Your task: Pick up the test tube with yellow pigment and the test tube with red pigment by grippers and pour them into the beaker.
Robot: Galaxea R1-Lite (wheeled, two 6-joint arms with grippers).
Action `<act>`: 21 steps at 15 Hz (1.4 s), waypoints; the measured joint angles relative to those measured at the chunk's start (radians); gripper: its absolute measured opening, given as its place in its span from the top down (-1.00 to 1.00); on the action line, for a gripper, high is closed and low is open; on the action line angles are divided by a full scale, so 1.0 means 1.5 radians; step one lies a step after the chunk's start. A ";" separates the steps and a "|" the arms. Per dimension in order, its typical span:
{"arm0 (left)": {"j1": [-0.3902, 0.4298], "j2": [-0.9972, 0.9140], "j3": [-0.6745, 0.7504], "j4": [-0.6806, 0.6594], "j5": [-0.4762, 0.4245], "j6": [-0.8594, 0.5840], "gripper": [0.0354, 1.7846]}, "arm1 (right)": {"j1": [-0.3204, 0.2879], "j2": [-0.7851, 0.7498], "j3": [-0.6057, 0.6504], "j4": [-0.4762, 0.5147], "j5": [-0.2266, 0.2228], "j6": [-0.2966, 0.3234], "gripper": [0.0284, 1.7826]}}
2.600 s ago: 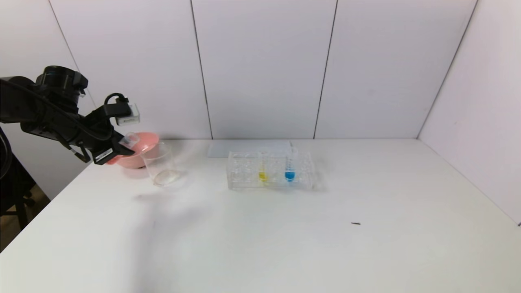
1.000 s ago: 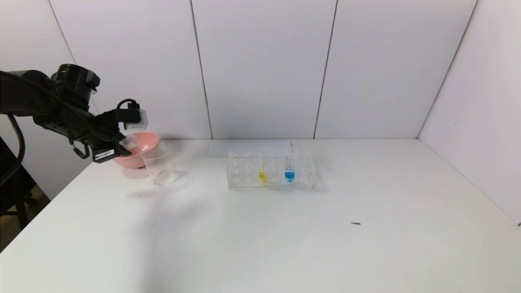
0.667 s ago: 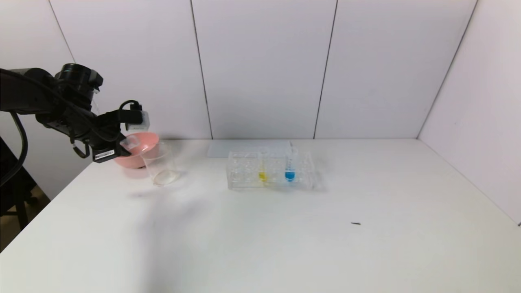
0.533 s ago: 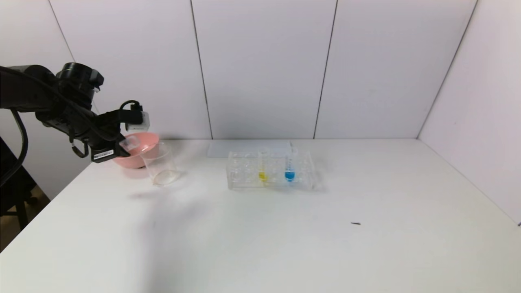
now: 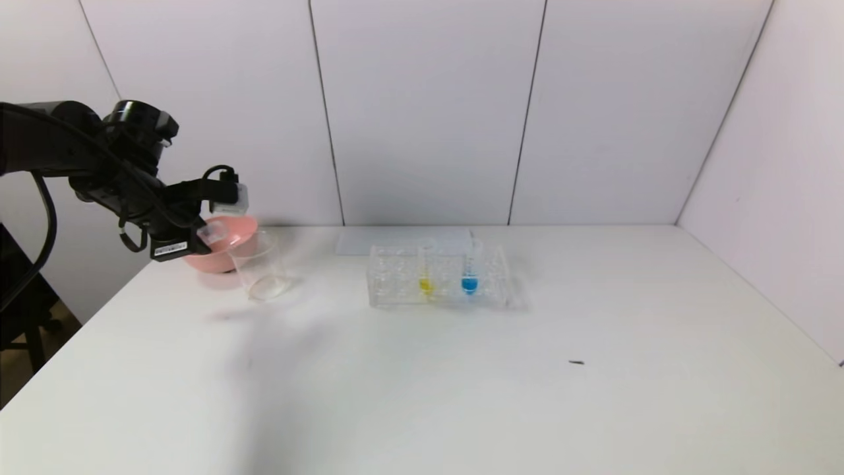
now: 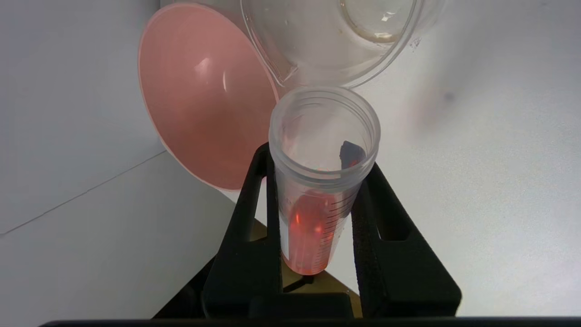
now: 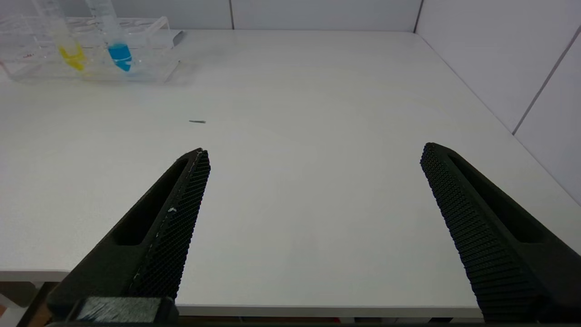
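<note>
The left hand [image 6: 317,236] is clenched on the red tube [image 6: 317,200], up at the far left of the counter [image 5: 461,396], with the tube's open mouth aimed at the beaker [image 5: 260,267] just ahead. The tube's long axis runs from the hand toward the beaker's rim, and the red liquid sits low at the closed end, so I'd say the tip-up has hardly started. A pink bowl [image 5: 224,247] sits right beside the beaker, a risk for a stray pour. The yellow tube [image 5: 425,274] waits upright in the clear rack [image 5: 395,284] mid-counter; the right hand [image 7: 313,190] hangs released over the near right edge. White wall panels close in behind.
</note>
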 joint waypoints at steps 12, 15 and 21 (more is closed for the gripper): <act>-0.025 0.031 -0.060 0.064 0.040 0.015 0.52 | 0.000 0.000 0.000 0.000 0.000 0.000 -0.91; -0.028 0.032 -0.064 0.064 0.041 0.020 0.52 | 0.000 0.000 0.000 0.000 0.000 0.000 -0.91; -0.038 0.038 -0.074 0.065 0.059 0.024 0.52 | 0.000 0.000 0.000 0.000 0.000 0.000 -0.91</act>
